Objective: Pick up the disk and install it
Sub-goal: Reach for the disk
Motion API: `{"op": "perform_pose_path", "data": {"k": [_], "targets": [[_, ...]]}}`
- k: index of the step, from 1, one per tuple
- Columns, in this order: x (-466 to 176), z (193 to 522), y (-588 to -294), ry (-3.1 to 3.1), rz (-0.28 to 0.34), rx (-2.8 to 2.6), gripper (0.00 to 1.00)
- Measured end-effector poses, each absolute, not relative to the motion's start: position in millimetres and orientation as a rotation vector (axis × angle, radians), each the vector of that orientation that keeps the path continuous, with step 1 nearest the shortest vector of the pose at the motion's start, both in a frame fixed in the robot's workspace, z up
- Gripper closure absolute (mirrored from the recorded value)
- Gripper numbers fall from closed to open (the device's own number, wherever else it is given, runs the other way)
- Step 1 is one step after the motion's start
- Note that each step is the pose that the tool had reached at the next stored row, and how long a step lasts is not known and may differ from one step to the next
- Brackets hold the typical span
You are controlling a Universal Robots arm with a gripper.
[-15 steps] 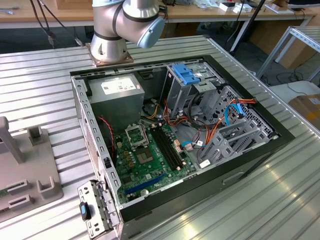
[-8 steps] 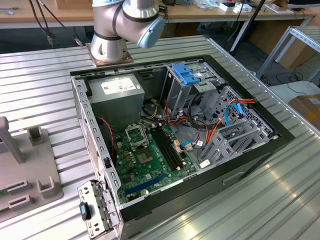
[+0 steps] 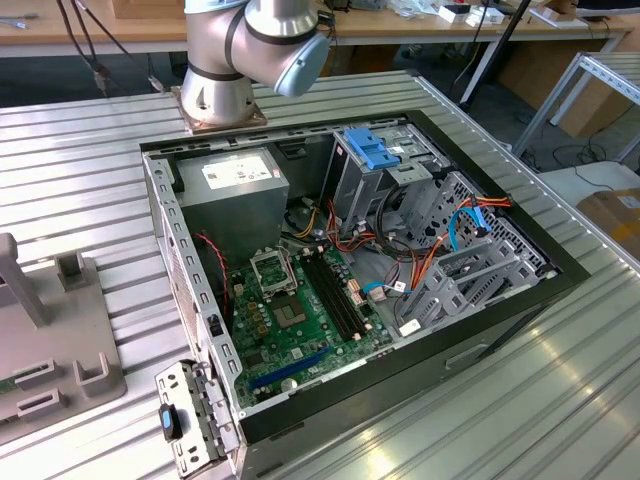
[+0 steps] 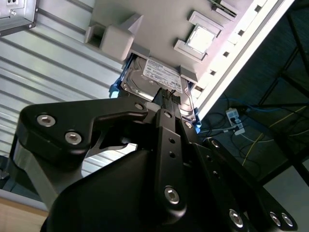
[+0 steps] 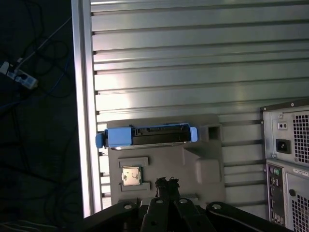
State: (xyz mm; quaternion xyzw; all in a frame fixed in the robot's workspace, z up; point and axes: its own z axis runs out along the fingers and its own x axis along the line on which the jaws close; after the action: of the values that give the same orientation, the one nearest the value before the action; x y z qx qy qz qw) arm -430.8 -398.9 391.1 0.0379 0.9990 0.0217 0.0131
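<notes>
The disk [image 5: 145, 136] rests in a slot of a grey holder [image 5: 203, 169] near the table's edge, and from above I see its bright blue side rails and thin dark edge. In the second wrist view the disk [image 4: 161, 75] shows its silver face and white label, with a blue rail at its side. My gripper [image 5: 166, 182] hovers over the holder, short of the disk and not touching it. Its black fingers meet at one tip, shut with nothing between them. In the second wrist view the gripper [image 4: 167, 96] points at the disk's near edge.
An open computer case [image 3: 190, 300] lies on the ribbed aluminium table [image 3: 80, 160], with a green motherboard [image 3: 300, 320], a grey power-supply box [image 3: 235, 185], a blue bracket [image 3: 375, 148] and grey drive cages [image 3: 470, 270]. The holder also carries a small square chip [image 5: 130, 175]. The table's edge [image 5: 82, 121] runs beside the holder.
</notes>
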Motion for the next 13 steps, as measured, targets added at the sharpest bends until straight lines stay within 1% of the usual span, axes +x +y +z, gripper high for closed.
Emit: {"op": "perform_pose_path", "data": {"k": [10,13], "targets": [[-463.0,389.3,-399.0,3.112,0.068,0.118,0.89],[-463.2,389.4,-399.0,3.113,0.068,0.118,0.89]]}}
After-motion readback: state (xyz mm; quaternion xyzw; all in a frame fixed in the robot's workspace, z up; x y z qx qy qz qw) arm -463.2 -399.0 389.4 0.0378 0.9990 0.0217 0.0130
